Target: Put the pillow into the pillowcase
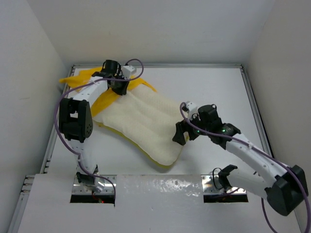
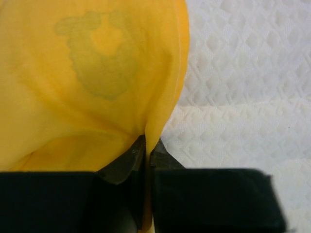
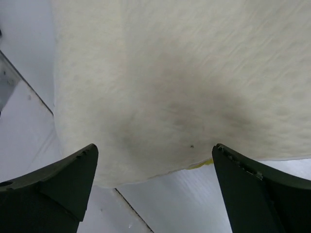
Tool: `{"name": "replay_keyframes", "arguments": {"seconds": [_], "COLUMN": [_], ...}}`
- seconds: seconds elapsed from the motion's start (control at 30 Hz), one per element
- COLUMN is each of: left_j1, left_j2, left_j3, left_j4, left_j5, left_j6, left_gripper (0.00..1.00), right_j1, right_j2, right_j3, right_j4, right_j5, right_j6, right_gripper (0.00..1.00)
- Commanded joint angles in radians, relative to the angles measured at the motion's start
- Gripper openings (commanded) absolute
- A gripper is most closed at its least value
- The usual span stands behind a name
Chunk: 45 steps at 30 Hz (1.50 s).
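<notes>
The cream-white quilted pillow lies slantwise in the middle of the table, its far end against the yellow pillowcase at the back left. My left gripper is shut on a fold of the pillowcase's edge right beside the pillow; a faint greenish print shows through the cloth. My right gripper is open at the pillow's near right end. Its fingers stand wide apart on either side of the pillow's edge, not closed on it.
White walls enclose the table on the left, back and right. A metal rail runs along the table's right edge. The left arm's purple cable loops over the pillowcase side.
</notes>
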Motion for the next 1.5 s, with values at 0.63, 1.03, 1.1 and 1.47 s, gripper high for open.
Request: {"name": "replay_keyframes", "arguments": {"seconds": [0.63,1.03,1.1,1.47], "left_j1": [-0.117,-0.118,-0.129,-0.182], "left_j2": [0.076,0.001,-0.022,-0.038], "left_j3": [0.148,0.186,0.193,0.064], "left_j4": [0.053,0.014,0.013,-0.083], "left_j5": [-0.270,0.188,0.218,0.403], "left_j6": [-0.029,0.005,0.003,0.051], "left_gripper": [0.03,0.00,0.00,0.00], "right_j1": [-0.048,0.007,0.021,0.052], "right_j2": [1.138,1.241,1.168,0.994], "right_j3": [1.050,0.962,0.860,0.681], "right_j4": [0.414,0.547,0.684,0.863], "right_j5": [-0.070,-0.208,-0.214,0.177], "right_j6": [0.126,0.219,0.273,0.415], "right_gripper": [0.99,0.00,0.00,0.00]}}
